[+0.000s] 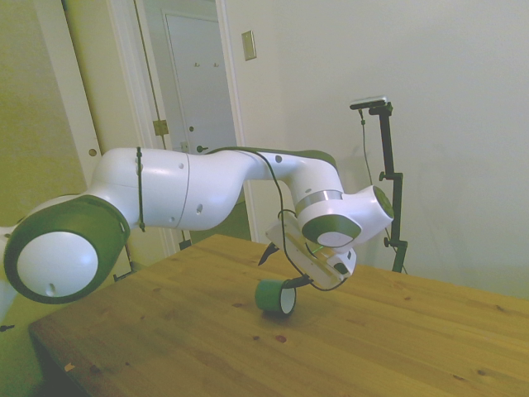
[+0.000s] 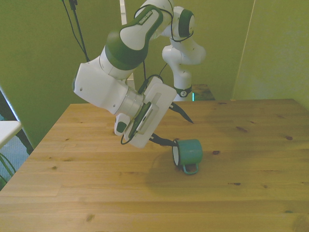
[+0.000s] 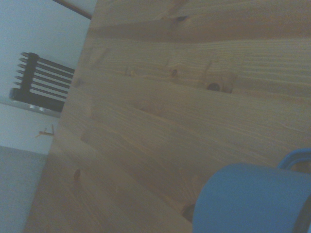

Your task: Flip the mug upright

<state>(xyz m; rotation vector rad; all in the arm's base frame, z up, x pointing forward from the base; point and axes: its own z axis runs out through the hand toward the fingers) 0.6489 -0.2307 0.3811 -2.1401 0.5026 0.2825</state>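
The teal mug (image 2: 189, 152) lies on its side on the wooden table (image 2: 96, 193), its white opening turned to the front view's left and its loop handle low on the near side. My gripper (image 2: 182, 132) is open and tilted steeply down just beside it. One dark finger reaches the rim of the mug's opening, and the other points away above the table, well clear of the mug. In the side view the mug (image 1: 274, 296) rests below the gripper (image 1: 283, 269). The wrist view catches the mug's wall (image 3: 248, 199) and part of its handle.
Bare wood surrounds the mug on all sides. A dark knot (image 2: 216, 152) marks the table just past the mug on the front view's right. Beyond the table edge the wrist view shows a dark slatted object (image 3: 41, 82).
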